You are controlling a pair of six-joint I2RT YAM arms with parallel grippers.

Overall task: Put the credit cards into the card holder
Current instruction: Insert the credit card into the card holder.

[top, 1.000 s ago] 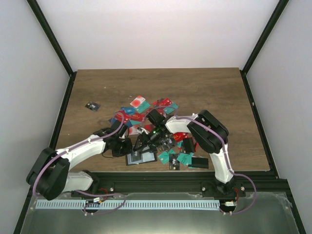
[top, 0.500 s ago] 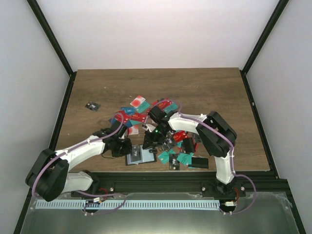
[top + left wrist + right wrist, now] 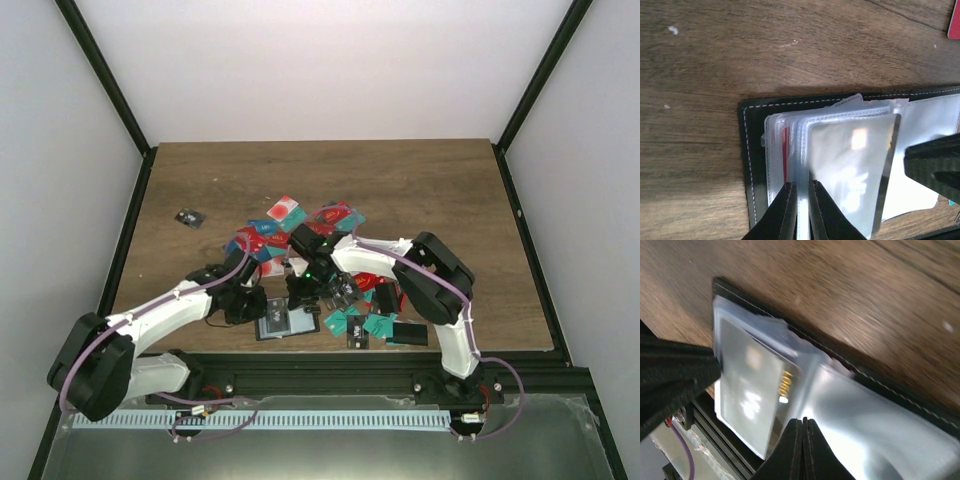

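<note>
right end effector (image 3: 801, 422) slid onto card holder (image 3: 747, 150) amid credit cards (image 3: 285, 210).

Holder (image 3: 751, 165): lower and right parts cut off by the left wrist frame edge. Right wrist view motion-blurred; gold print (image 3: 785, 381) in the sleeve illegible. Top view: markings on cards (image 3: 287, 211) too small to read; black item (image 3: 188, 218) at far left not identifiable.
</note>
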